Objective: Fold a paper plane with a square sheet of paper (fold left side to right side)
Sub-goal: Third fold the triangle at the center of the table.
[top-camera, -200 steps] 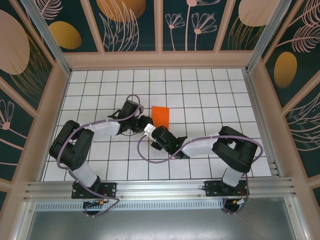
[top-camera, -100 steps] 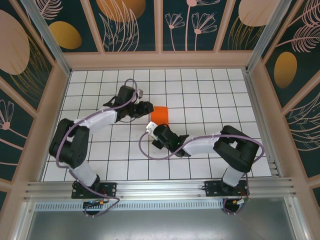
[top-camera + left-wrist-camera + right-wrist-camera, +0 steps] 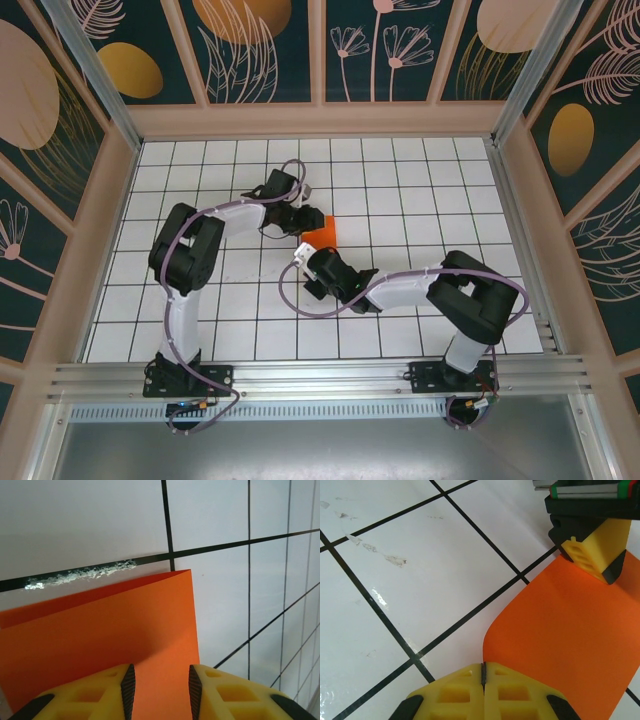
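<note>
Overhead, the left pincer (image 3: 303, 222) covers part of the square sheet of paper (image 3: 325, 234) — outline incomplete.

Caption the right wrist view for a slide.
Shut right tool at the orange paper edge; left tool tip rests on its far side.

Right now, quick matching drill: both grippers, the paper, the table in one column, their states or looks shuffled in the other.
Column 1:
1. left gripper
2. right gripper
3. square sheet of paper
4. table

Column 2:
a. white with black grid lines
b. jaws shut
c. orange, folded into two layers
d. jaws parted over the paper

Pairs: 1-d; 2-b; 3-c; 4-a
</note>
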You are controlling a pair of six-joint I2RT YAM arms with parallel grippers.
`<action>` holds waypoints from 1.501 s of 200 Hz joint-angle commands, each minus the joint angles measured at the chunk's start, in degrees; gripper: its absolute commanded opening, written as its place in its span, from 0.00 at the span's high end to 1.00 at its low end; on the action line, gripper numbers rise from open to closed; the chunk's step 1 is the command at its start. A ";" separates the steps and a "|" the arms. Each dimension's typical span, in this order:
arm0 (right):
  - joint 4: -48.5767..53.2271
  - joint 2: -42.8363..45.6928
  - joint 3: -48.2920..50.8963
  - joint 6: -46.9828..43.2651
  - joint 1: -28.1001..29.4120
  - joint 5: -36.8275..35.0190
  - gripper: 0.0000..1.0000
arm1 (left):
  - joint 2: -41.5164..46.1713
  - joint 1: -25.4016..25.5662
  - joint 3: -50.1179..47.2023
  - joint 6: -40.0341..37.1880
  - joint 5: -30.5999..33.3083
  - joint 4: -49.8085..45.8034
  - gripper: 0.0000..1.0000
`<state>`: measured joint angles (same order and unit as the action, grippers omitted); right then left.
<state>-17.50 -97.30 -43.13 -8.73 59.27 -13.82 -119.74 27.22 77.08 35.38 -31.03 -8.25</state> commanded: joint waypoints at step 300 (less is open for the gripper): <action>11.42 -4.93 -8.54 15.65 -18.53 22.53 1.00 | -5.32 1.35 2.89 -5.99 4.11 -6.21 0.68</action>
<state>-7.84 -100.79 -49.91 5.54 41.32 8.03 -122.41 27.77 79.64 30.61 -29.10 -11.70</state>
